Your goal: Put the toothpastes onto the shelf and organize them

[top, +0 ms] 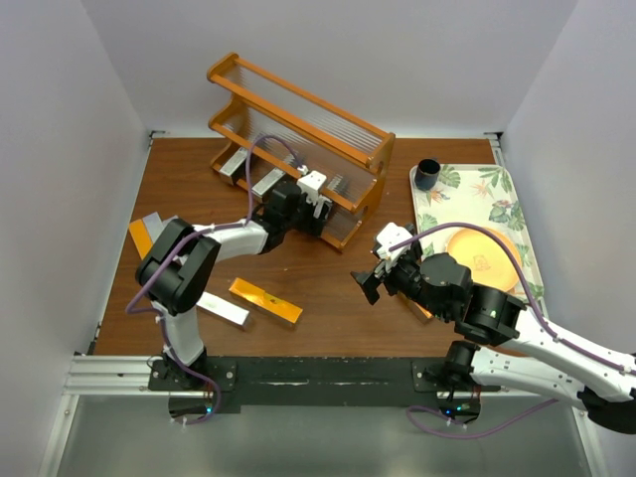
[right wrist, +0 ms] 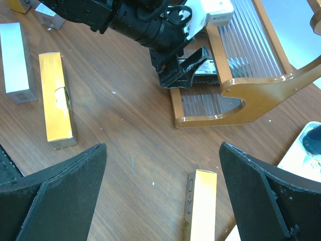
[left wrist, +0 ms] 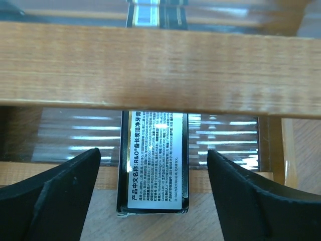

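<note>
Your left end effector (left wrist: 153, 150) gapes either side of the toothpaste carton (left wrist: 154, 186) lying lengthwise into the shelf (left wrist: 150, 65); right end effector (right wrist: 163, 150) is open too.

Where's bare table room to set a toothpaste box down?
Bare wood lies between the shelf, the orange carton and the right gripper, and in the far-left corner beside the shelf. The near-left side is crowded with other cartons.

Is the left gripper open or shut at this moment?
Open. The left gripper has its fingers wide apart, with clear gaps to the toothpaste carton lying between them on the shelf.
</note>
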Action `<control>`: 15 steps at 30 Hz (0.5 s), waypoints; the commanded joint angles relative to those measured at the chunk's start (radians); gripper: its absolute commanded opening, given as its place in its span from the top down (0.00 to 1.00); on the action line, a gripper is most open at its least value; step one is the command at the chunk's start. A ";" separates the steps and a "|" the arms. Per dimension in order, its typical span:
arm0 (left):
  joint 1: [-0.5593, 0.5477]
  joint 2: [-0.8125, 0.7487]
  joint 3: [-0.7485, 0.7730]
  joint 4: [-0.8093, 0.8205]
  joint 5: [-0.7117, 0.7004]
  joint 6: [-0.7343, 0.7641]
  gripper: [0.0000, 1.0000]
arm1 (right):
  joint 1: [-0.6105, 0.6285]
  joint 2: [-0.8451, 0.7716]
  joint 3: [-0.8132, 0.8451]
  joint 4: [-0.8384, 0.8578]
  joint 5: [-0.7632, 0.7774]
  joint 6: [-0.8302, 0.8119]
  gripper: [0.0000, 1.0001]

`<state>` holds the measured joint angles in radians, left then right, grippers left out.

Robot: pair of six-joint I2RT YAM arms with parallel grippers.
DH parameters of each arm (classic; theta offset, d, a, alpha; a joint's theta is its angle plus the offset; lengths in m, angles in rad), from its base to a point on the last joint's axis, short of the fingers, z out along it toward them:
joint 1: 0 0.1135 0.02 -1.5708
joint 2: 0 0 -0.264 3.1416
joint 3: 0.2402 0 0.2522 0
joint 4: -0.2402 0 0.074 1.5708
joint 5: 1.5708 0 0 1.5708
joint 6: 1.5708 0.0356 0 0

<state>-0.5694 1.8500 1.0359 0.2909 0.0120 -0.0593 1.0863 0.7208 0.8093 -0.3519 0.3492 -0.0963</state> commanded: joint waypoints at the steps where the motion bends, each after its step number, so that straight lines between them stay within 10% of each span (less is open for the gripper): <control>1: 0.009 -0.081 -0.019 0.056 -0.009 -0.010 0.03 | 0.003 0.000 0.004 0.005 -0.003 0.012 0.02; 15: 0.009 -0.500 -0.074 -0.351 -0.203 -0.256 0.00 | 0.003 -0.015 0.013 0.004 0.004 0.020 0.01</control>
<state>-0.5694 1.4490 0.9409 0.1482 -0.0780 -0.1795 1.0863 0.7193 0.8093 -0.3527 0.3496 -0.0963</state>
